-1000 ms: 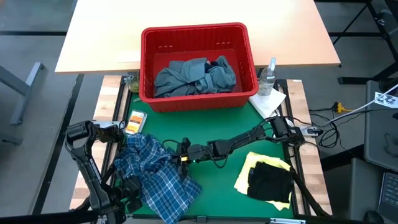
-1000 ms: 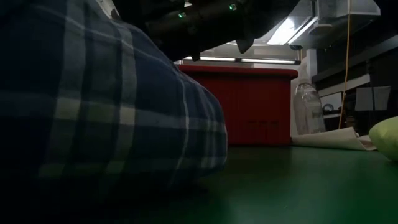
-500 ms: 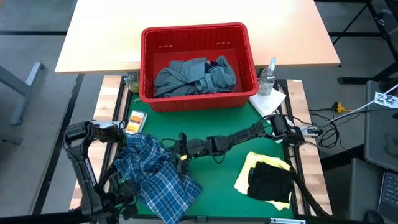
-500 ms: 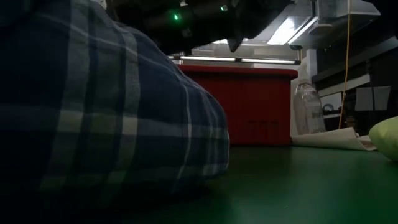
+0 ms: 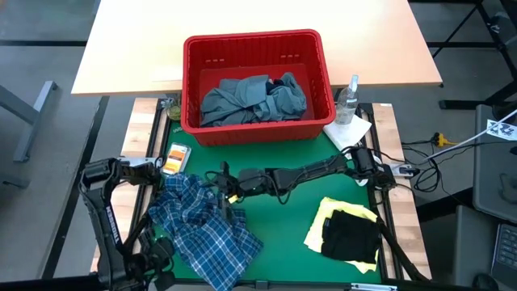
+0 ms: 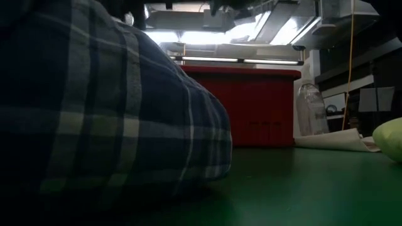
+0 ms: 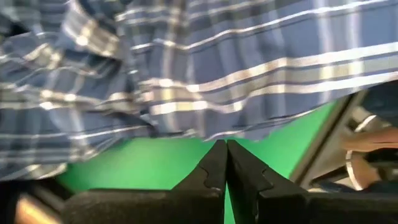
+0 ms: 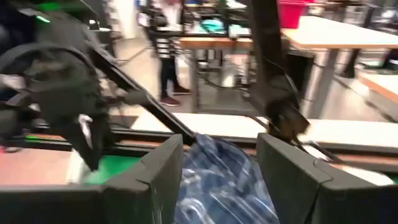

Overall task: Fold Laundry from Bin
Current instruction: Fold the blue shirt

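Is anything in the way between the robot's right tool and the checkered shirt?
Nothing visible is. The right tool hangs open at the plaid shirt's upper edge on the green mat, with the cloth showing right between its fingers in the wrist view. The yellow and dark clothes lie off to the side.

Green table mat (image 5: 283, 214): plaid shirt (image 5: 202, 226), yellow garment (image 5: 323, 217) under navy one (image 5: 351, 236), paper towel (image 5: 349, 131), red bin (image 5: 257, 85).
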`<state>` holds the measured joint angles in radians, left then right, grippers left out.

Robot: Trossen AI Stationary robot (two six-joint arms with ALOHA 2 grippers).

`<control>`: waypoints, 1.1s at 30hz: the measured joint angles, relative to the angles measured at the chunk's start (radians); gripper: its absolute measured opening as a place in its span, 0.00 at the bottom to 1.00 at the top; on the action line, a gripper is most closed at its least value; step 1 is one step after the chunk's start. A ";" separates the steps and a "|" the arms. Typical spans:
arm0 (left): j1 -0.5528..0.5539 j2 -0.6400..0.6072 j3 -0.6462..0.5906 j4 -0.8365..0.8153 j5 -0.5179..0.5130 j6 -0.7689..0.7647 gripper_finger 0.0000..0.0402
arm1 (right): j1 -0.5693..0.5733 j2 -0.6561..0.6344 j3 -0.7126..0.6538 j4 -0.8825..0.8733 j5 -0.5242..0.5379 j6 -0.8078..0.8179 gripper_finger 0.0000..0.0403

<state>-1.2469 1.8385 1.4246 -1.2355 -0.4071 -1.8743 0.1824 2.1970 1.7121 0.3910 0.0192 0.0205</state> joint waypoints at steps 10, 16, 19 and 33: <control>0.017 0.001 -0.001 0.050 -0.113 0.051 0.01 | 0.111 -0.002 0.089 -0.322 -0.196 -0.020 0.51; 0.067 0.003 -0.076 0.131 -0.172 0.067 0.00 | 0.169 0.027 0.078 -0.509 -0.043 -0.107 0.51; 0.101 0.003 -0.137 0.192 -0.173 0.077 0.00 | 0.164 0.059 0.070 -0.534 -0.010 -0.107 0.51; 0.141 0.003 -0.341 0.313 -0.059 0.040 0.00 | 0.103 0.205 0.073 -0.515 -0.087 -0.021 0.51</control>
<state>-1.1059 1.8420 1.0837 -0.9226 -0.4659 -1.8348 0.2858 2.4020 1.7855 -0.1238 -0.0680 -0.0006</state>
